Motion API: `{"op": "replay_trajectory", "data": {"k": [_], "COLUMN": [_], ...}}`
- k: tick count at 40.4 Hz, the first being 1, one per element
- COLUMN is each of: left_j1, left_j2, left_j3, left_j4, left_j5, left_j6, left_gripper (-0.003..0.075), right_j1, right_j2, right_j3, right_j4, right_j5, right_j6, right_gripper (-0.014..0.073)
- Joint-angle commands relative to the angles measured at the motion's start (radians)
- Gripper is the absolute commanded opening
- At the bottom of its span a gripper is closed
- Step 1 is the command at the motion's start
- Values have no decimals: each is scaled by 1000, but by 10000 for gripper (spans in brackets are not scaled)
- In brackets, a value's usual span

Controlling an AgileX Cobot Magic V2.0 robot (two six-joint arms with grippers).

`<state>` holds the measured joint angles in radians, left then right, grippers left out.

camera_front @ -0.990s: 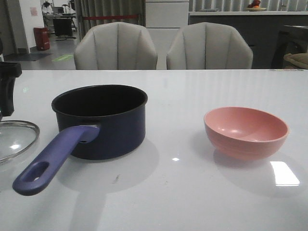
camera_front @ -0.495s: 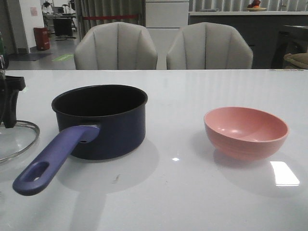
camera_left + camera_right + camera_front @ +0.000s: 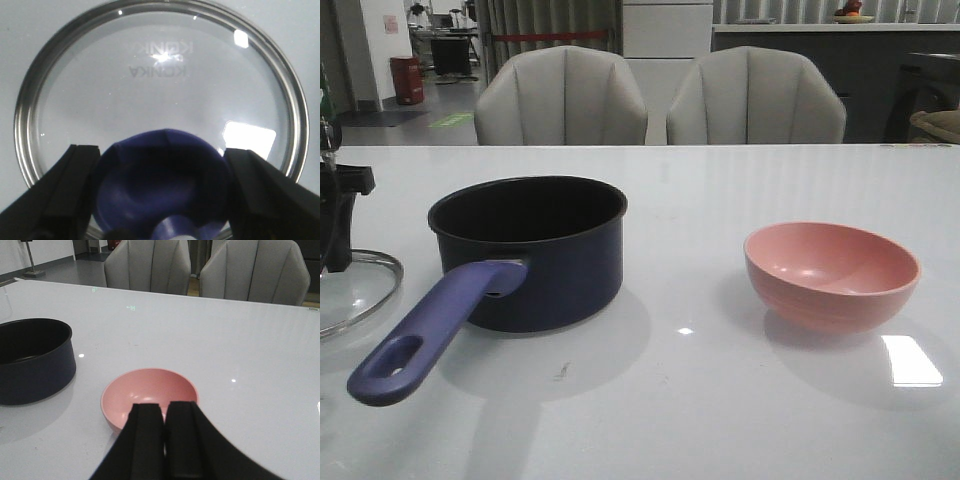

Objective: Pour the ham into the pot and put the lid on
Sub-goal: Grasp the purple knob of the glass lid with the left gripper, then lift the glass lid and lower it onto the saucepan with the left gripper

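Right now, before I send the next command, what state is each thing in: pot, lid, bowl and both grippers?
pot: upright on the table, uncovered, contents not visible.
lid: flat on the table left of the pot, not on it.
pink bowl: upright, looks empty.
left gripper: open, fingers either side of the lid's blue knob.
right gripper: shut, holding nothing, hovering near the bowl.

The table (image 3: pixel 720 420) lies bare between the pot (image 3: pixel 530 250) at centre left and the bowl (image 3: pixel 832 275) at right, which are well apart. The pot's handle (image 3: pixel 430 330) juts toward the lower left, near the lid (image 3: pixel 355 295) at the left edge. The left gripper (image 3: pixel 160 195) straddles the lid's knob (image 3: pixel 160 185), fingers (image 3: pixel 75 190) on either side of it.
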<state>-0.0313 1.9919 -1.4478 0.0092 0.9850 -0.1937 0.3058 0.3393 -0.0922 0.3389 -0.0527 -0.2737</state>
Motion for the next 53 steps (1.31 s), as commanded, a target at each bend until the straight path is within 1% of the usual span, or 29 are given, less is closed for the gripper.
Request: {"op": "replay_trajectory", "data": {"k": [1, 11, 20, 27, 32, 40, 46, 50, 53], "left_j1": [2, 2, -5, -42, -98, -243, -341, -382, -403], "left_j2": [-49, -102, -187, -239, -249, -240, -205, -176, -155], "left_j3": [-25, -25, -25, -104, -201, -324, -370, -375, -386], "left_j4": [2, 68, 65, 65, 63, 63, 61, 20, 9], "left_j5": [5, 14, -23, 6, 52, 78, 98, 118, 143], "left_j6": [-2, 8, 18, 27, 27, 54, 68, 117, 128], "left_gripper": [385, 385, 385, 385, 385, 385, 385, 386, 386], "right_j1": [3, 3, 3, 3, 3, 3, 3, 3, 3], "right_j2": [5, 5, 5, 5, 5, 5, 5, 5, 5], "right_j3": [-26, -26, -26, -26, -26, -26, -26, -26, -26], "right_j4": [-3, -3, -3, -3, -3, -3, -3, -3, -3], "right_j5": [-84, -84, -84, -84, -84, -84, -84, -84, -84], "right_j6": [-9, -9, -9, -9, -9, -9, -9, -9, -9], "right_gripper": [155, 155, 155, 155, 155, 155, 155, 155, 155]}}
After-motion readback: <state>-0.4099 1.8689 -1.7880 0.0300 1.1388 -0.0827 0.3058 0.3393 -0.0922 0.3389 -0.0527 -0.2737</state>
